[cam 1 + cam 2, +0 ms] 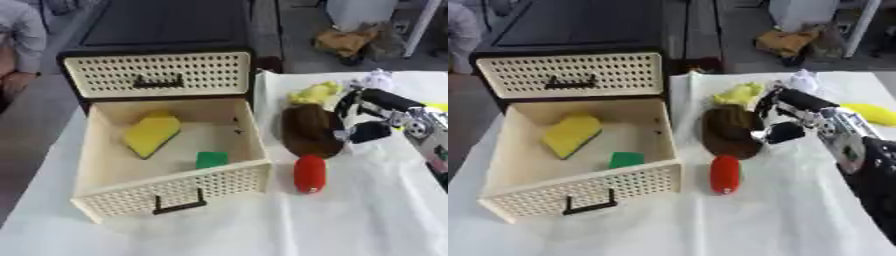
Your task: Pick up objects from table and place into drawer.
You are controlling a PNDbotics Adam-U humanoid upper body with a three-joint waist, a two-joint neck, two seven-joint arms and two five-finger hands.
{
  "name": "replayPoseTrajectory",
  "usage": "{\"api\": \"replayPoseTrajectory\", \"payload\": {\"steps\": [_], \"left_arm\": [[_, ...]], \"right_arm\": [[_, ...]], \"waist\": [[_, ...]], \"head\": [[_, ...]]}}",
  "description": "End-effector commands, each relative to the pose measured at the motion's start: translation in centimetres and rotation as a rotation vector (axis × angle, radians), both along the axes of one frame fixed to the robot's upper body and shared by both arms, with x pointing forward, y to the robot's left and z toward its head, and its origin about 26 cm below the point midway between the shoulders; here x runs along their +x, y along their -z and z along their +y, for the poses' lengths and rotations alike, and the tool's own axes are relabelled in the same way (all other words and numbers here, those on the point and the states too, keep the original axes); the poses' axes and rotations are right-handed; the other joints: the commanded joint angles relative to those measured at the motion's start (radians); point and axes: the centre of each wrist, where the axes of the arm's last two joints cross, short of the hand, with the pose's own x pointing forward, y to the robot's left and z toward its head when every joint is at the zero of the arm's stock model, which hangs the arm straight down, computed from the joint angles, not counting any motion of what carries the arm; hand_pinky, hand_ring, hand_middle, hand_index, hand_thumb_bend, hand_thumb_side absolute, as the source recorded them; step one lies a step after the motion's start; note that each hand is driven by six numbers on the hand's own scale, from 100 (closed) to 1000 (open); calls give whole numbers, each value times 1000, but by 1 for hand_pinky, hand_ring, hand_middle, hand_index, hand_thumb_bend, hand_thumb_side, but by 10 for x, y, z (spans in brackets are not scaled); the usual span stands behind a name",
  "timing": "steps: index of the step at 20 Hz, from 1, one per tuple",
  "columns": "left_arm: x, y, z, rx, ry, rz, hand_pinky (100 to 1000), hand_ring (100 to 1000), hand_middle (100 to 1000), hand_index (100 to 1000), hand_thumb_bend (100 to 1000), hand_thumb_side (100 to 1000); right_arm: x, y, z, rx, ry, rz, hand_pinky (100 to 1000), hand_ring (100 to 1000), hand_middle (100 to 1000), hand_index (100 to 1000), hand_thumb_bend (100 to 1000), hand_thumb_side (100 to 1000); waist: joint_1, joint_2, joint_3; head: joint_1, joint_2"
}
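Note:
A cream perforated drawer (175,186) stands pulled open at the left of the white table. Inside it lie a yellow sponge (151,134) and a small green block (211,159). Right of the drawer lies a brown soft object (308,130), with a red cylinder (309,173) in front of it and a yellow-green thing (315,92) behind it. My right hand (802,102) reaches in from the right, just beside the brown object's right edge. Its fingers are apart from the thumb and hold nothing. My left hand is out of sight.
Above the open drawer sits a closed drawer front (157,74) with a dark handle. A white crumpled thing (378,79) and a yellow object (872,113) lie at the back right. White cloth (262,225) covers the table's near part.

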Motion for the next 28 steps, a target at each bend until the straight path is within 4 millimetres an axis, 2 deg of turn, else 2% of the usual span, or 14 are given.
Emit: {"api": "replayPoseTrajectory", "payload": {"steps": [1,2,4,5,6,14,22,23,28], "left_arm": [[-2,-8,1,21,-1,-25,321,517,504,800,117,975],[-2,-8,0,22,0,-25,321,517,504,800,117,976],[-2,-7,0,24,1,-23,321,517,505,800,117,977],[-2,-7,0,24,1,-23,322,518,505,800,117,976],[-2,-7,0,24,0,-23,321,518,506,800,117,977],[-2,-8,0,28,2,-18,320,518,507,800,117,979],[-1,-9,-2,32,10,-19,318,516,507,799,117,981],[-1,-9,-2,30,12,-19,313,511,505,798,114,983],[0,-9,-5,32,18,-21,310,509,502,797,113,984]], "right_arm": [[-4,-23,-8,2,18,-51,626,770,565,706,432,639],[-5,-24,-8,2,21,-52,632,784,593,734,533,627],[-5,-25,-6,-2,18,-56,645,808,632,775,655,619],[-5,-27,-6,-3,16,-57,651,818,651,790,708,620],[-5,-28,-5,-2,13,-60,656,824,655,796,723,632],[-6,-41,9,10,-29,-83,674,849,692,838,774,663],[1,-34,12,-3,-24,-72,674,849,692,837,783,660],[2,-30,14,-10,-26,-59,679,854,700,841,790,623],[9,-20,16,-48,-24,-3,690,867,712,853,791,586]], "waist": [[3,-19,1],[3,-19,1],[4,-19,1],[5,-19,0],[5,-20,0],[1,-24,-5],[0,-22,2],[-1,-17,8],[-3,-5,25]], "head": [[-2,-10],[-3,-11],[-3,-13],[-3,-13],[-3,-13],[-2,-18],[-7,-26],[-14,-28],[-28,-37]]}}
